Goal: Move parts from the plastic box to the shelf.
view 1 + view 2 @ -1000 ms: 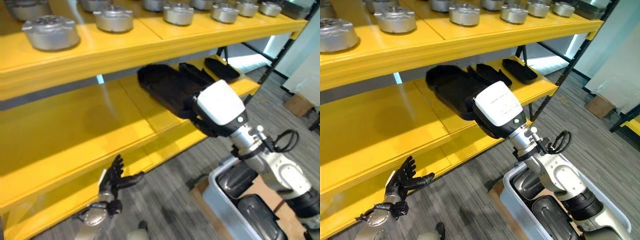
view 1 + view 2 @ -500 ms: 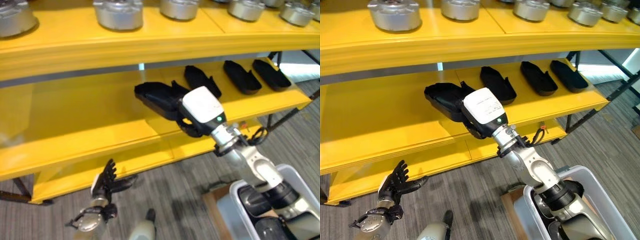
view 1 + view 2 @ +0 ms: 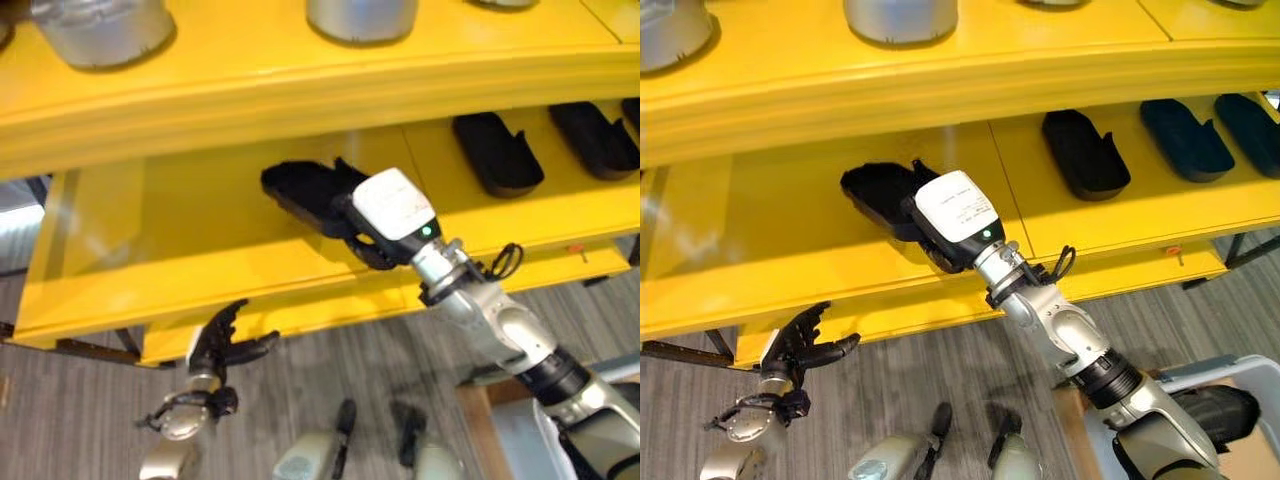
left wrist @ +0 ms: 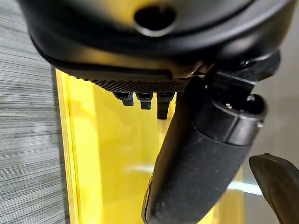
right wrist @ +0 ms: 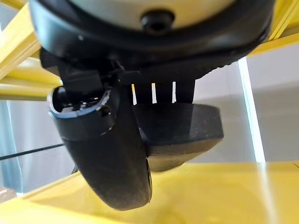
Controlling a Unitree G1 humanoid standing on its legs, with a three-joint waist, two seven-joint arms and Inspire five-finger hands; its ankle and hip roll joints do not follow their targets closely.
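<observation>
Black moulded part (image 3: pixel 305 190), an elongated shell-like tray, sits at the middle shelf (image 3: pixel 150 250), its near end held by the right hand (image 3: pixel 362 228); in the right wrist view the thumb lies under its edge and the fingers (image 5: pixel 161 92) over the top, pinching it. It looks like thin rigid plastic, probably light and stiff, with a matte surface that should not slip much; the raised rim seems the natural place to take it, as the hand does now. Whether it already rests on the shelf I cannot tell. Similar black parts (image 3: pixel 1085 152) lie further along the same shelf, well apart. The upper shelf (image 3: pixel 320 75), carrying round metal parts (image 3: pixel 900 17), overhangs closely and limits lifting room. The left hand (image 3: pixel 222 342) hangs low before the shelf's front edge, fingers loosely spread, holding nothing.
</observation>
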